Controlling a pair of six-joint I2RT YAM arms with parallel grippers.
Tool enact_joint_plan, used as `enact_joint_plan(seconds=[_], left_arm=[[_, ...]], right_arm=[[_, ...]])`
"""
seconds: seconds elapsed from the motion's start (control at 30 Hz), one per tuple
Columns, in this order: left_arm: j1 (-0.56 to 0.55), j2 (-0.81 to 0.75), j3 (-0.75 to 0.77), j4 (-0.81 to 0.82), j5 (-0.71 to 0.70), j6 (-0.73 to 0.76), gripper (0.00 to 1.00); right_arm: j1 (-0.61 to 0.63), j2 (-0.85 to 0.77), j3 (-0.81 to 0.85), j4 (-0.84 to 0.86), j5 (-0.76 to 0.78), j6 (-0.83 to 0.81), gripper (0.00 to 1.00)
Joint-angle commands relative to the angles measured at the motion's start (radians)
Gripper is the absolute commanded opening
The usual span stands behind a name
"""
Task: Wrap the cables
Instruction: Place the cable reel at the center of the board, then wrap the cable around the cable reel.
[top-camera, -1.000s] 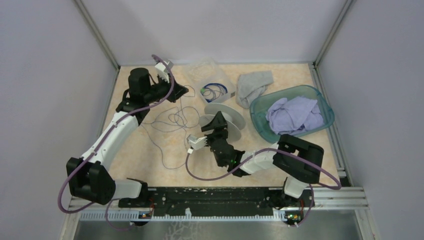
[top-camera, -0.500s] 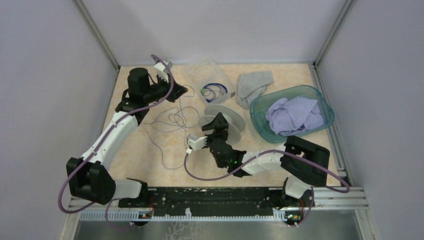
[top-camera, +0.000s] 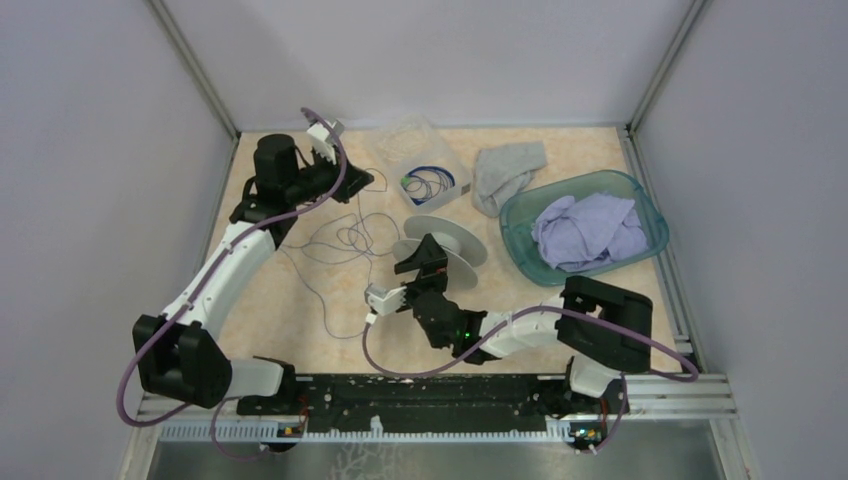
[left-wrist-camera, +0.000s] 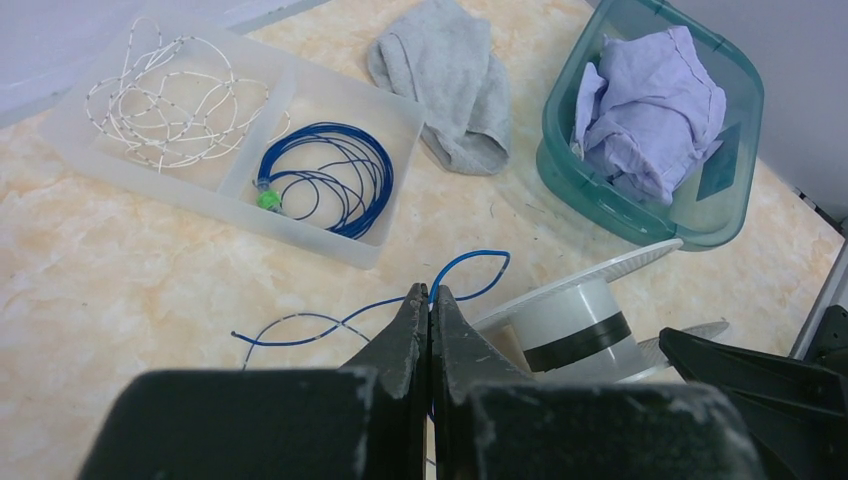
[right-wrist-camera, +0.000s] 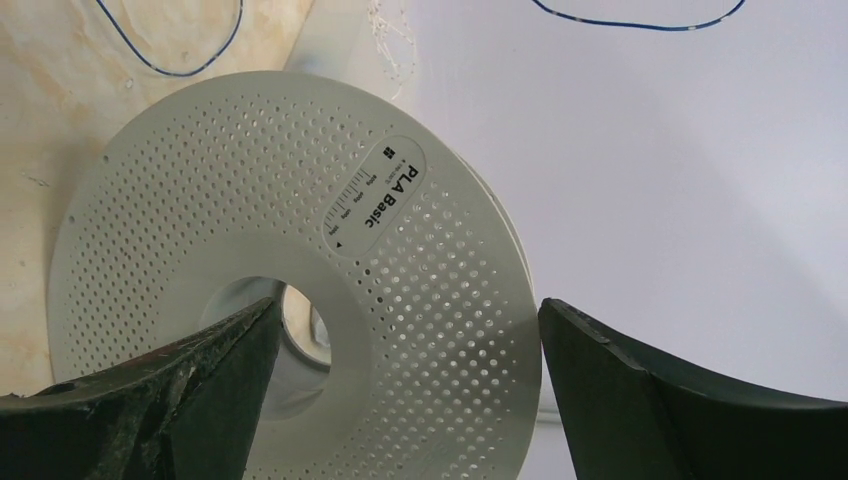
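The cable (top-camera: 322, 284) is a very thin dark wire lying in loose loops on the table between the arms. My left gripper (top-camera: 360, 182) is at the back left, shut on the cable (left-wrist-camera: 300, 325), which passes between its tips (left-wrist-camera: 430, 292). The pale grey spool (top-camera: 452, 238) lies on its side mid-table, a black band round its core (left-wrist-camera: 570, 325). My right gripper (top-camera: 425, 258) is just in front of the spool, open wide. In the right wrist view its fingers (right-wrist-camera: 400, 320) flank the perforated flange (right-wrist-camera: 300, 260) without gripping it. More cable (right-wrist-camera: 170, 62) lies beyond.
A clear tray (top-camera: 392, 150) at the back holds a white wire and a coiled blue wire with a green end (left-wrist-camera: 330, 180). A grey cloth (top-camera: 505, 170) lies beside it. A green basin (top-camera: 650, 215) with a lavender cloth stands at the right.
My right gripper has opened wider and drawn back a little toward the near left of the spool. The left gripper stays shut on the cable in the same place.
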Motion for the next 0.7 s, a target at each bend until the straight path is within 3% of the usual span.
enact_joint_plan(seconds=[0.0, 0.2, 0.47, 0.67], left_arm=[[0.009, 0.009, 0.034, 0.000, 0.000, 0.016, 0.00], [0.016, 0.020, 0.044, -0.003, -0.010, 0.032, 0.00], [0.043, 0.060, 0.078, -0.014, 0.004, 0.035, 0.00], [0.073, 0.087, 0.095, -0.017, 0.045, 0.034, 0.00]], right_arm=[[0.021, -0.039, 0.067, 0.005, -0.002, 0.018, 0.99], [0.035, -0.174, 0.209, -0.450, -0.142, 0.327, 0.99], [0.031, -0.326, 0.336, -0.745, -0.321, 0.532, 0.98], [-0.134, -0.385, 0.444, -0.946, -0.545, 0.738, 0.89]])
